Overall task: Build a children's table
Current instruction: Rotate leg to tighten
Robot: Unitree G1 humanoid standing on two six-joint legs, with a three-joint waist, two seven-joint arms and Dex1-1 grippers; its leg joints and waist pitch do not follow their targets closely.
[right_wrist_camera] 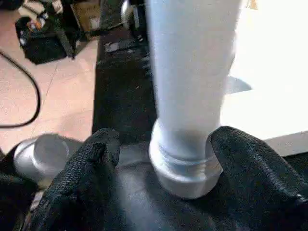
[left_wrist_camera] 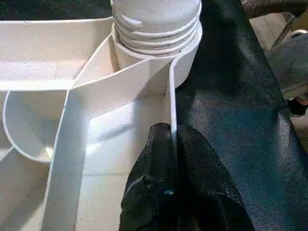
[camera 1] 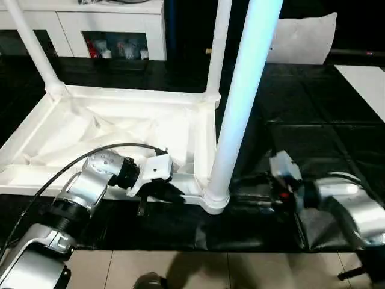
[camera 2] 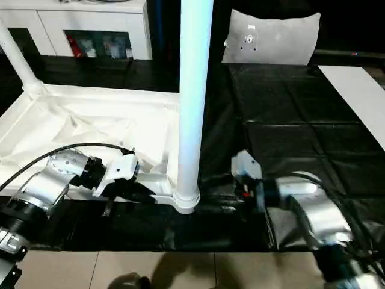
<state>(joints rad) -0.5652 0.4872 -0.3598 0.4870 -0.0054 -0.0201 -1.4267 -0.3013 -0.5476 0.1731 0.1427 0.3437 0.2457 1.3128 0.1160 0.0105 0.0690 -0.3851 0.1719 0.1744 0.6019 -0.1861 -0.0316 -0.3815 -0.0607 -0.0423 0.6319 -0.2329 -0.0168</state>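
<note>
My left gripper is pinched shut on the thin side wall of the upturned table top, just beside the near corner socket, steadying the piece on the black mat. My right gripper stands open on the other side of that socket, its fingers flanking the base of the near leg without visibly pressing it. That leg rises upright from the socket, its threaded collar looking nearly seated, though I cannot tell whether it is fully tight. Beyond the socket, two more legs stand in the far corners of the top. I judge three of four legs placed; the fourth corner lies off past my left arm, so its state is unknown. A white cabinet stands well behind the table
</note>
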